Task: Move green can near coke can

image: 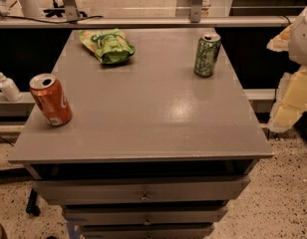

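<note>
Plainly the green can [207, 55] stands untouched at the table's [143, 123] far right, well apart from the coke can [50, 99] at the near left edge, so the gripper [293, 98], off beyond the right edge, wide open, must first reach and grasp it.

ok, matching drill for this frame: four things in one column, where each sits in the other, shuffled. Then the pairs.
Things
1. green soda can with pale script and a silver top
2. red-orange soda can with white script
3. flat green snack bag
4. pale gripper

Places
A. rear left of the grey cabinet top
B. beyond the top's right edge, touching nothing
C. rear right of the top
D. left edge of the top, nearer the front

Pairs: 1-C, 2-D, 3-A, 4-B
</note>
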`<state>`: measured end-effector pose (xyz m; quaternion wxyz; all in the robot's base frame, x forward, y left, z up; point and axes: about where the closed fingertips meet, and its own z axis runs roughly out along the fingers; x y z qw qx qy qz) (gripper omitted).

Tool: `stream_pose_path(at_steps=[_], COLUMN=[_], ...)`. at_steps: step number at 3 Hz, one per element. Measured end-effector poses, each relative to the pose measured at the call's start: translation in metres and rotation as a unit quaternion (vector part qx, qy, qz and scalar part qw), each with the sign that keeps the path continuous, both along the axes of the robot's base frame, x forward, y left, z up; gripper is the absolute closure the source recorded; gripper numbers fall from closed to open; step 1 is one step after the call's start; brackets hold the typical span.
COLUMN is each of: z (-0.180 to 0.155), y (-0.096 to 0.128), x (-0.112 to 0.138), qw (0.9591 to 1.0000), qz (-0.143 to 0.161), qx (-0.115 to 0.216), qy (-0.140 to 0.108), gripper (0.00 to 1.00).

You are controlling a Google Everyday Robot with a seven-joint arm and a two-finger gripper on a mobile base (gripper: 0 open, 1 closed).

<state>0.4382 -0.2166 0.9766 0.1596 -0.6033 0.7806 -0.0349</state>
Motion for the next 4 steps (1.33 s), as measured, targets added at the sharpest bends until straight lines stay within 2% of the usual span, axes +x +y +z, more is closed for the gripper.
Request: stream_pose_path(at_steps=[2, 3, 4], z=[0.0, -0.018, -0.038], y=[-0.001, -0.01, -0.021], x=[0.0, 0.008, 0.038], qw=[1.0, 0.9994, 0.9965], qz=[-0.001, -0.016, -0.043], qx=[0.007, 0.029, 0.059], qy=[-0.004, -0.008, -0.041], gripper=[0.0, 0.0, 0.0])
